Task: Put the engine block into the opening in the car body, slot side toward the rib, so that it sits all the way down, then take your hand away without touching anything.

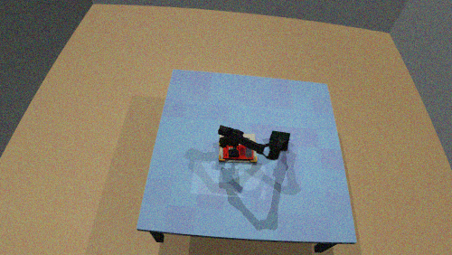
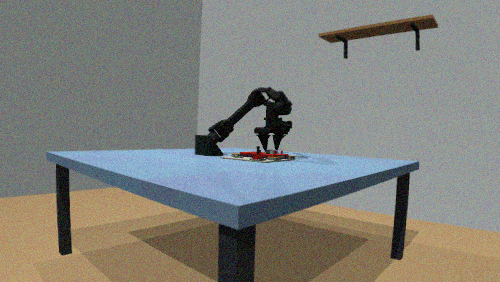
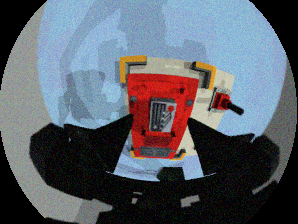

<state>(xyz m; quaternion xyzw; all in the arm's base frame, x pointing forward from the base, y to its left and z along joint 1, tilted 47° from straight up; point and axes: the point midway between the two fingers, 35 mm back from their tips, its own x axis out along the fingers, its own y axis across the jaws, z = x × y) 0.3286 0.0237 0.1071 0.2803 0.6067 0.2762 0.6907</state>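
Note:
The red car body (image 3: 141, 89) (image 2: 247, 154) lies flat within yellow corner pieces. The grey engine block (image 3: 156, 116) is in the opening in the middle of the body, with dark slots and a small red spot on top. Whether it is all the way down, I cannot tell. My gripper (image 3: 161, 117) (image 2: 271, 149) is open and empty. It points down just above the body, one finger to each side of the block and apart from it. In the top view the arm hides part of the body.
The car body lies on a cream board (image 3: 214, 119) on the blue table (image 1: 203, 90) (image 2: 165, 172). A red piece with a black handle (image 3: 234, 106) stands out beside the body on the right in the wrist view. Yellow corner pieces (image 3: 133, 59) (image 3: 206, 68) rise at the board's far side.

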